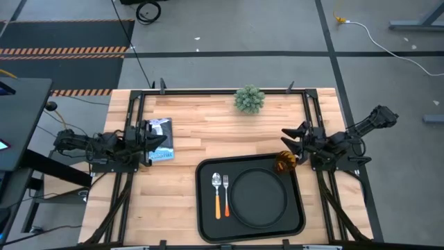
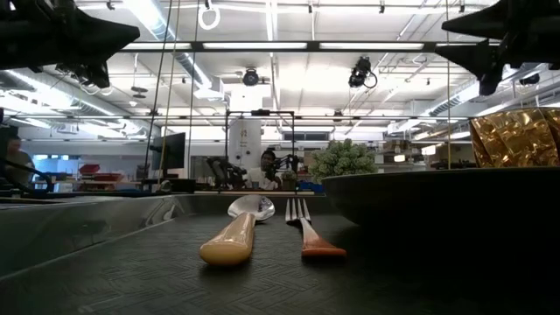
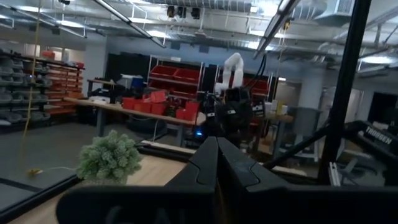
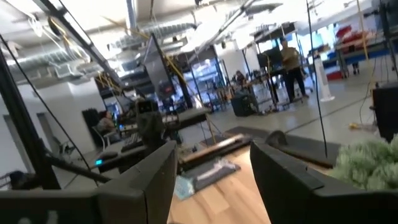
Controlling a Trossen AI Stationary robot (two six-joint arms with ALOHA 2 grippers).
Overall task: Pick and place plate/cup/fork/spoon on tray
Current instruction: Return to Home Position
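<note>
high view: tray [image 1: 206, 215] at the table's [image 1: 180, 194] near edge holds spoon [image 1: 217, 194], fork [image 1: 225, 192], plate [image 1: 258, 198]; cup [image 1: 285, 162] at its far right corner. right end effector [image 1: 291, 138] spread, just beyond cup. left end effector [image 1: 158, 142] pressed together, left side.

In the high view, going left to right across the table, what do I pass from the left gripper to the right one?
left gripper → spoon → fork → plate → cup → right gripper. Spoon, fork, plate and cup all lie on the tray.
</note>
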